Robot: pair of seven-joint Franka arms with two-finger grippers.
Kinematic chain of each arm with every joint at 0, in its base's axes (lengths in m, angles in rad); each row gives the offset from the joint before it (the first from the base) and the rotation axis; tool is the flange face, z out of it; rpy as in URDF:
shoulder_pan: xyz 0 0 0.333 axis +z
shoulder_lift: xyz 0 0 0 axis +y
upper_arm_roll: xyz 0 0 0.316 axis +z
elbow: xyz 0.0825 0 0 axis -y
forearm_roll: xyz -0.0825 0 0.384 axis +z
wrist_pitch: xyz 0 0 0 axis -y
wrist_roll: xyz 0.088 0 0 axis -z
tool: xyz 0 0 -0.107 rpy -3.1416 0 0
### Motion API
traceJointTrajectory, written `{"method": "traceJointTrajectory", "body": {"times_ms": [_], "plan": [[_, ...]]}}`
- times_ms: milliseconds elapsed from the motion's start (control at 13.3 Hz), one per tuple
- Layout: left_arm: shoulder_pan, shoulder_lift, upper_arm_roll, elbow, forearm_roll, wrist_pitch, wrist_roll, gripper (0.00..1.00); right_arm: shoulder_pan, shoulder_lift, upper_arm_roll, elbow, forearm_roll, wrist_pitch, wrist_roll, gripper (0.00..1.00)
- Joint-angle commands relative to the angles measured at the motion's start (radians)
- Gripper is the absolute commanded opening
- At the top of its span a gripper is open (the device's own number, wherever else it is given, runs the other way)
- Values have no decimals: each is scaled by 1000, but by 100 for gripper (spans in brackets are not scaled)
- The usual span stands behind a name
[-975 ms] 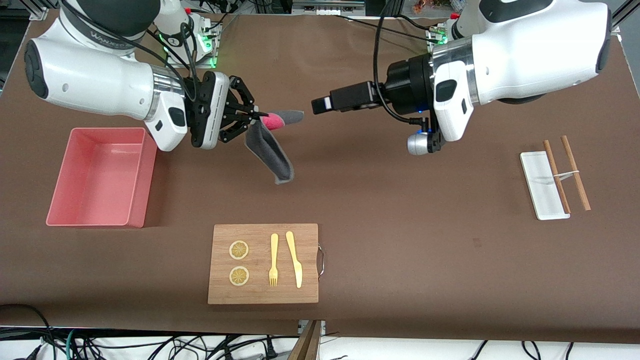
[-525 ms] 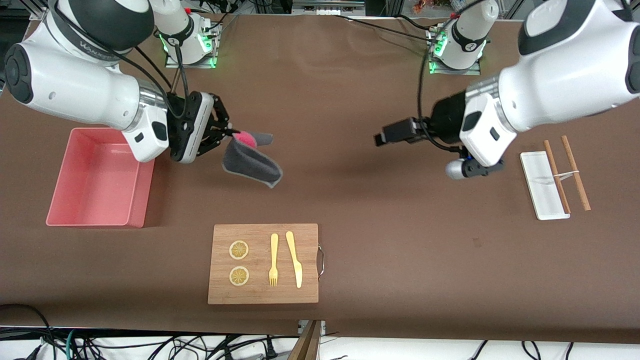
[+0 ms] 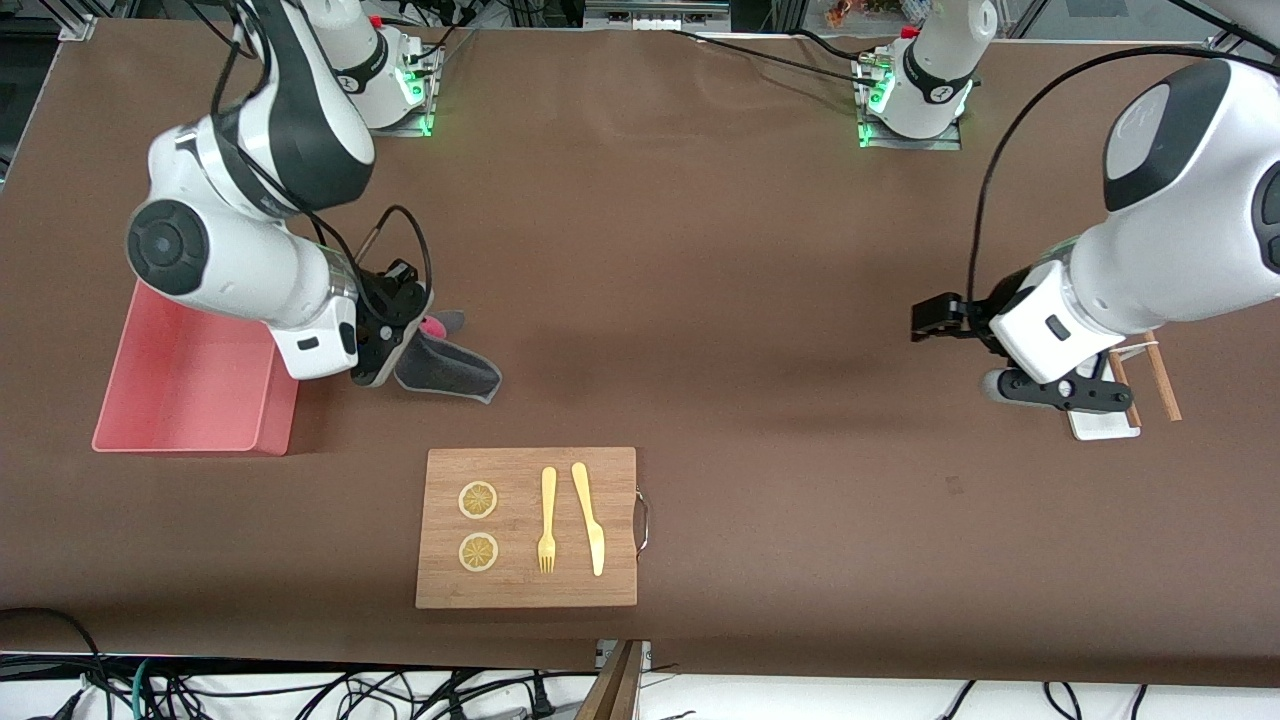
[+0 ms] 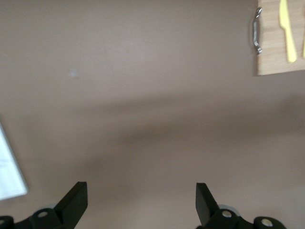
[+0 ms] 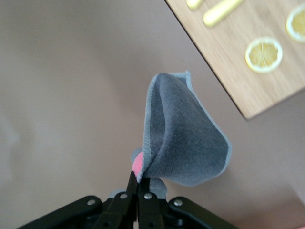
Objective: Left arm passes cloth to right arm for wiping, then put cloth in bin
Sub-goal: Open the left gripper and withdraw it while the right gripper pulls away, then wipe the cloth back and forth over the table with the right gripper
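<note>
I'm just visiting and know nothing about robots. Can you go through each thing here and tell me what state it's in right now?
right gripper: shut on the cloth, high over the table beside the bin
cloth: pinched at one corner, hanging open, grey face showing
left gripper: open, holding nothing, over the table by the white tray
bin: upright, looks empty
white tray: flat, mostly hidden by the left arm
cutting board: flat, carrying lemon slices, fork, knife

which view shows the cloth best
The right wrist view: the cloth fills the middle, its grey face billowing from the shut right gripper. The front view shows it smaller, partly hidden by that gripper beside the bin. The left wrist view shows none.
</note>
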Motion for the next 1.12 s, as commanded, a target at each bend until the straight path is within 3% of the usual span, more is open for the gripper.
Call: {"method": "traceJointTrajectory", "body": {"times_ms": [0, 150, 300, 600, 1050], "plan": [[28, -34, -5, -2, 82, -18, 149, 100, -45, 13, 7, -95, -70, 72, 20, 0], [-57, -81, 145, -36, 69, 37, 155, 100, -74, 42, 6, -122, -90, 88, 20, 0], [-160, -187, 274, -159, 26, 68, 148, 100, -79, 67, -5, -142, -125, 112, 18, 0], [-189, -480, 341, -495, 19, 215, 154, 100, -67, 136, -19, -141, -145, 146, 46, 0], [-151, -500, 336, -474, -53, 130, 171, 100, 88, 186, -17, -92, -127, 182, 334, 0]]}}
